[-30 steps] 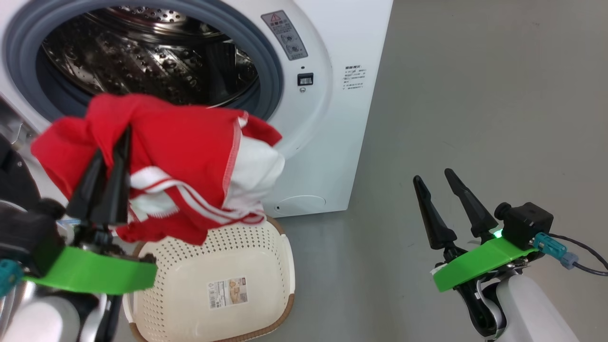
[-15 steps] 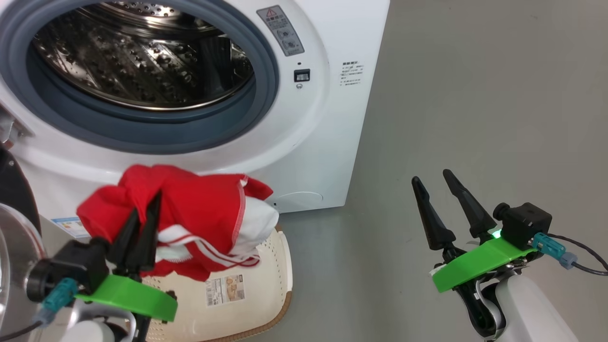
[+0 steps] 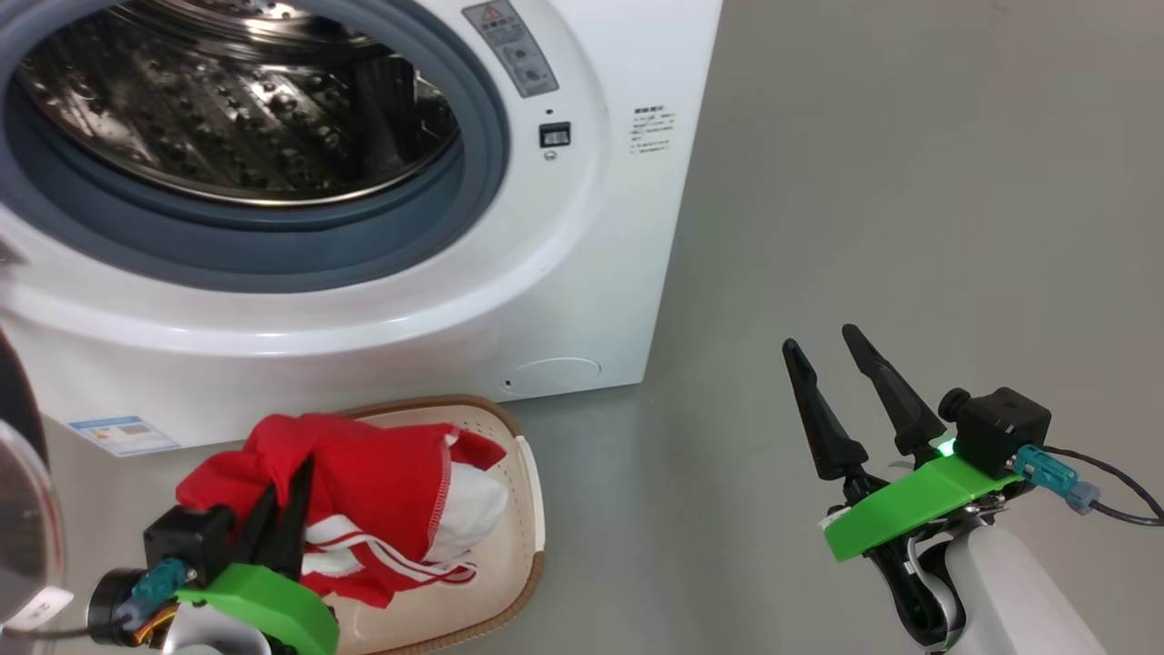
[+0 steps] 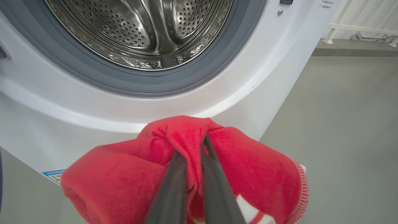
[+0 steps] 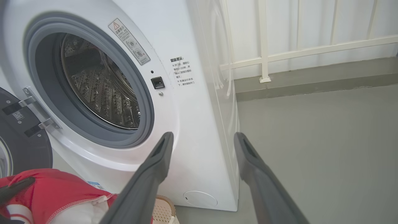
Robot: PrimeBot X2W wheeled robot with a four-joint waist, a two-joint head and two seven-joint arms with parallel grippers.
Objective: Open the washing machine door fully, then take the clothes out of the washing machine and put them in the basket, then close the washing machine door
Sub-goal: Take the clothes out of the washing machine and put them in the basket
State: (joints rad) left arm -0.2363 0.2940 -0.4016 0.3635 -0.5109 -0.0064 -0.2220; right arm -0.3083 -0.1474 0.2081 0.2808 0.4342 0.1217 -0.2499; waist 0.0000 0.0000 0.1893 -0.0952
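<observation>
Left claw, at the lower left of the head view, is pinched nearly closed on a fold of the red garment. The garment hangs bunched over the cream basket, which sits on the floor just before the washing machine. It is held low, I judge, so that a release drops it inside. Right claw, at the lower right, stands wide and empty, kept aside. The washing machine door is swung open at the left edge of the right wrist view. A warning sticker with a red triangle sits at top centre. The Chinese print beside it is too small to read. A blue label sits at the lower left.
</observation>
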